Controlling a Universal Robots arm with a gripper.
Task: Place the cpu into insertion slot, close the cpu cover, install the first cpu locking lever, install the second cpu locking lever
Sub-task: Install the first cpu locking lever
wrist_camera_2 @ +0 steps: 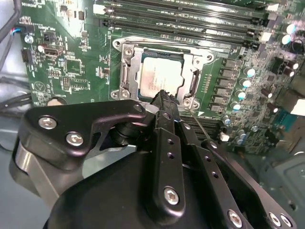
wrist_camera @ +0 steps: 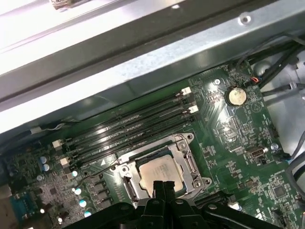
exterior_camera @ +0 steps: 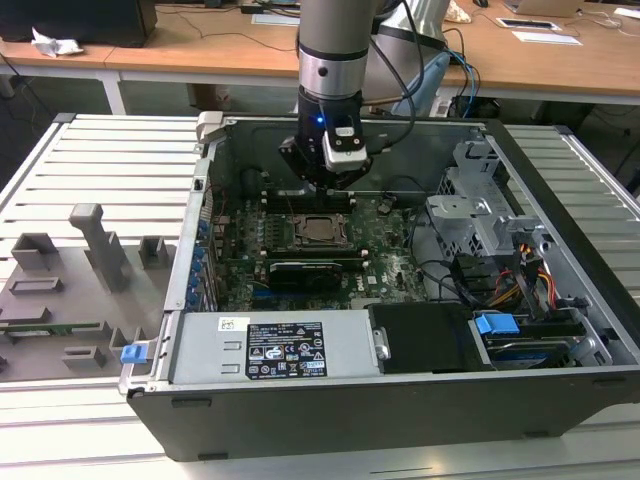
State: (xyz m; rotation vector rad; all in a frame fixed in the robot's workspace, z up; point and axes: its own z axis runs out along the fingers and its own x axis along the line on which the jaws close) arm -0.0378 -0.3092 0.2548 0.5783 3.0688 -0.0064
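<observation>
One square, silvery cpu (wrist_camera_2: pixel 161 71) lies flat inside one thin metal cover (wrist_camera_2: pixel 127 71). The black claw (wrist_camera_2: pixel 164 97) hovers above, fingers pressed narrow together.

Mid mobo (wrist_camera_2: pixel 71 71): cpu (wrist_camera_2: pixel 162 76) in insertion slot (wrist_camera_2: pixel 188 83).

From my seat the worktop (exterior_camera: pixel 110 150) reads as pale grey ribbed metal, its slats running across the frame and catching an even, bright light on the left. Grey holders (exterior_camera: pixel 60 270) stand on it near the left edge. Behind, along the top of the frame, runs a row of light wooden desks (exterior_camera: pixel 200 45) on white legs (exterior_camera: pixel 113 95). I see a crumpled white sheet (exterior_camera: pixel 52 43) at upper left beside a dark box (exterior_camera: pixel 70 18), and papers (exterior_camera: pixel 545 36) at upper right.
</observation>
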